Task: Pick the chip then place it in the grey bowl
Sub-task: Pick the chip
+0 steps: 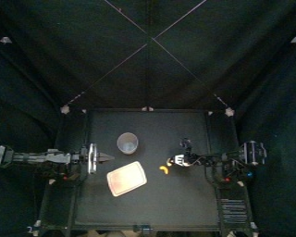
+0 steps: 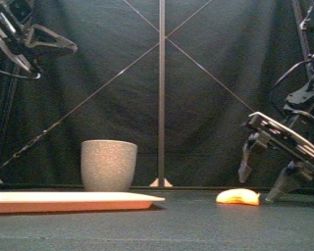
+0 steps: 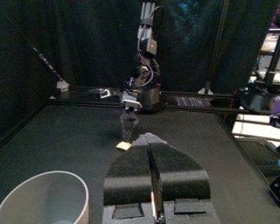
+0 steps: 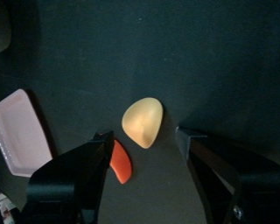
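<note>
The chip (image 2: pixel 238 197), a pale yellow-orange curved piece, lies on the black table right of centre. It also shows as the chip (image 1: pixel 166 168) and the chip (image 4: pixel 143 121). My right gripper (image 2: pixel 267 169) hangs open just above it, one jaw on either side, touching nothing; in its wrist view the right gripper (image 4: pixel 143 136) frames the chip. The grey speckled cup (image 2: pixel 109 164) stands upright left of centre, seen from above as the cup (image 1: pixel 127 143). My left gripper (image 3: pixel 154 171) rests at the table's left side with its jaws together, near the cup (image 3: pixel 43 199).
A flat pink tray (image 1: pixel 126 178) lies at the front left, between the cup and the table's front edge; its edge shows as the tray (image 2: pixel 68 200). A small red toy piece (image 4: pixel 120 162) lies on the table beside the chip.
</note>
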